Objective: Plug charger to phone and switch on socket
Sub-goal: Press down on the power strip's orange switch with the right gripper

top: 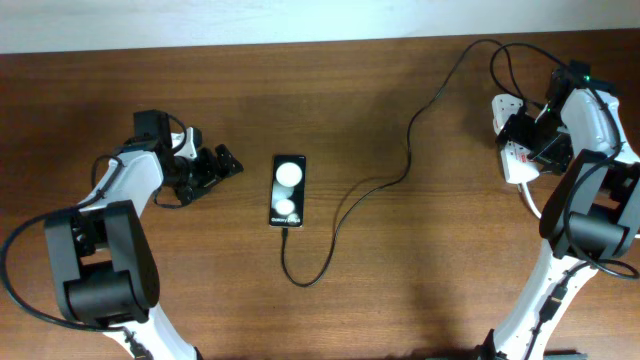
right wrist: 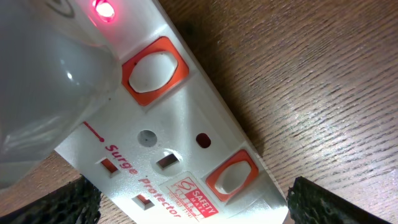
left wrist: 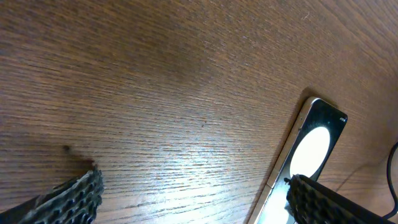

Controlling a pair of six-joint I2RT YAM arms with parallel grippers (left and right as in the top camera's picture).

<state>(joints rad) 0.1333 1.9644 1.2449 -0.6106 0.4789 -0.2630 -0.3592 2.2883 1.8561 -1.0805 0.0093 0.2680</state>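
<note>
Phone (top: 288, 190) lies flat and screen up at mid-table (top: 450, 290), with two white round spots on the glass. Charger (top: 405, 160) cable meets the phone's short edge nearest the robot, loops toward the front of the table, then runs right and back to the socket (right wrist: 186, 137) at the far right. The overhead view is too coarse to confirm seating; the connector appears to touch the phone's edge.

Socket lies flat on the wood. A red lamp (right wrist: 102, 7) glows at one end beside a blurred white body close to the lens. Two white rocker switches (right wrist: 152, 71) sit in orange frames.

Right gripper (right wrist: 199, 208) hangs directly over the socket, jaws wide apart, nothing held. Left gripper (left wrist: 193, 208) sits low, just left of the phone, jaws wide apart, empty.
</note>
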